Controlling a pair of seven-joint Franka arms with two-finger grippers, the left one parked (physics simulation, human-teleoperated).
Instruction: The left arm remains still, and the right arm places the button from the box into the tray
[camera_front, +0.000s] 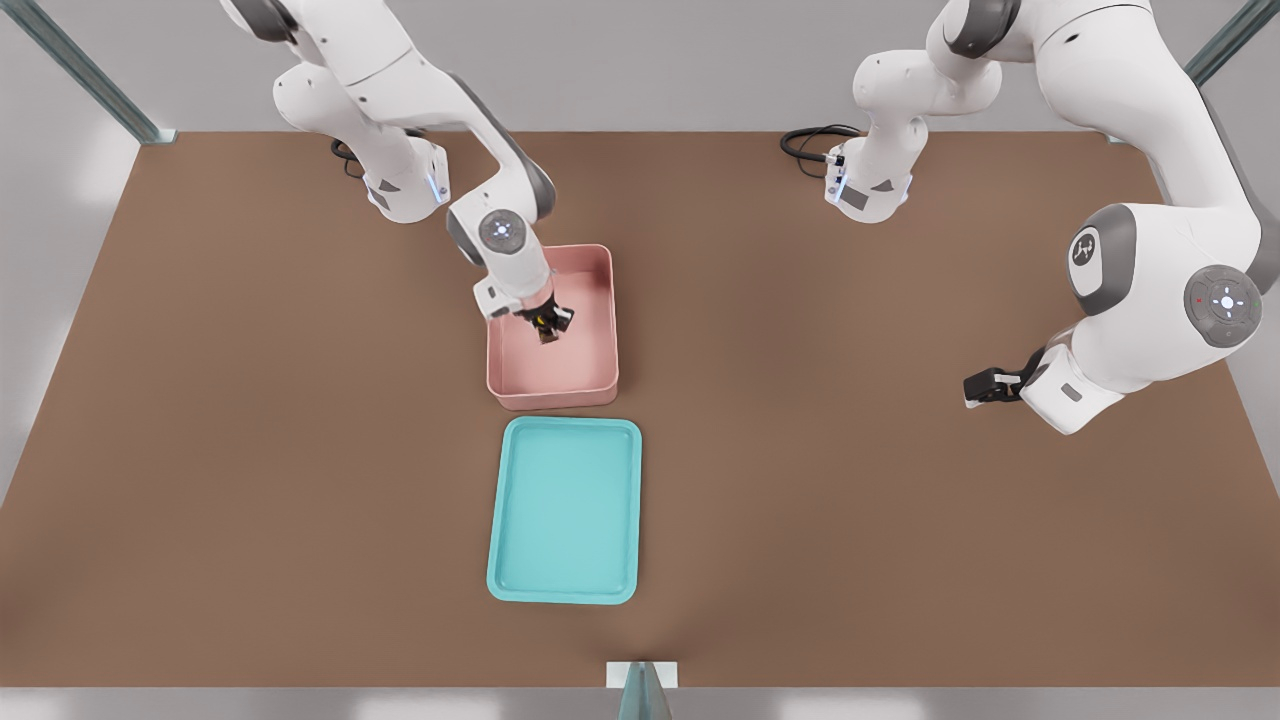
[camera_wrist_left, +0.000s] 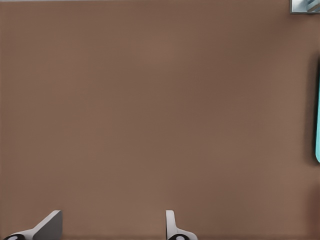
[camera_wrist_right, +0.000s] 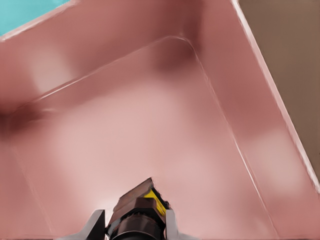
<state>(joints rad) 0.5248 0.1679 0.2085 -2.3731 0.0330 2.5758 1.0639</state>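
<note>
From the front view I have the right arm (camera_front: 400, 90), the white jointed one with grey joints, reaching down over the pink rectangular plastic box (camera_front: 553, 330) with its raised walls and rounded corners, which sits on the flat brown table (camera_front: 250, 450). Its black two-finger gripper (camera_front: 548, 328) is inside the box's walls, above the pink floor toward the end of the box farther from the tray. In my right wrist view the fingers (camera_wrist_right: 96, 223) are clamped on the button (camera_wrist_right: 142, 205), a tiny dark brown cylinder with a yellow cap; the yellow shows between the two pale fingertips, and the brown body looks tilted rather than square to them. I read the button as held clear of the box floor, though I cannot tell whether it is touching. The shallow teal rectangular plastic tray (camera_front: 565, 510), with a low rim and rounded corners, lies just beside the box on its near side in the front view, apart from it by a narrow strip of table. A corner of that teal tray also peeks past the box wall in the right wrist view.
</note>
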